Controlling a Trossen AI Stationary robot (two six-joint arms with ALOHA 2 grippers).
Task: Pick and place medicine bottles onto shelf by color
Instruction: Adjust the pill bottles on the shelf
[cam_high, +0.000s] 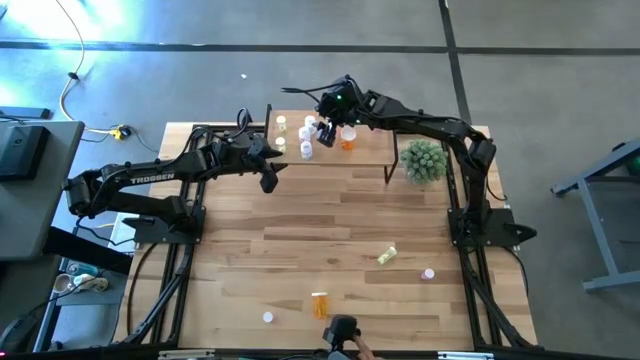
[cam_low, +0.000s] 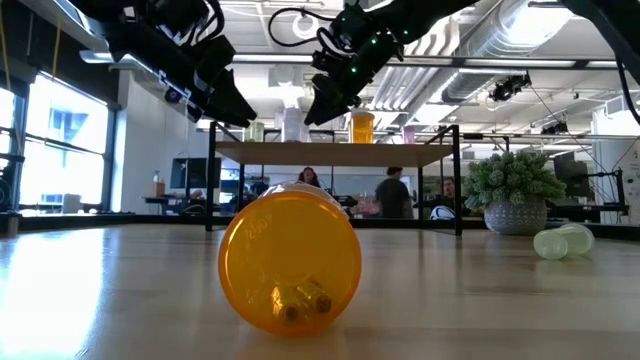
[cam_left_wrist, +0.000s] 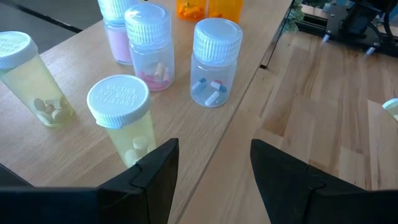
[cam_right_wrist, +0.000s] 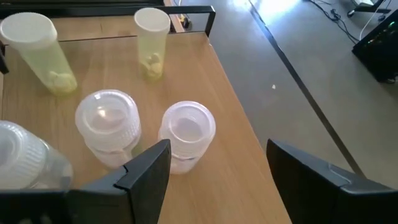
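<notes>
The shelf (cam_high: 370, 157) stands at the table's far middle. On it stand two yellow-green bottles (cam_left_wrist: 121, 121), two clear bottles (cam_left_wrist: 214, 62), a pink one (cam_left_wrist: 118, 40) and two orange ones (cam_high: 347, 138). More bottles lie on the table: orange (cam_low: 290, 260), yellow-green (cam_high: 387, 256), pink (cam_high: 428, 273) and white (cam_high: 268, 317). My left gripper (cam_left_wrist: 214, 149) is open and empty at the shelf's near left edge (cam_high: 268, 180). My right gripper (cam_right_wrist: 217, 152) is open and empty above the shelf's bottles (cam_high: 325, 128).
A green spiky plant (cam_high: 423, 160) in a pot stands just right of the shelf. The loose bottles lie scattered over the table's near half. People show in the room beyond the table in the low view.
</notes>
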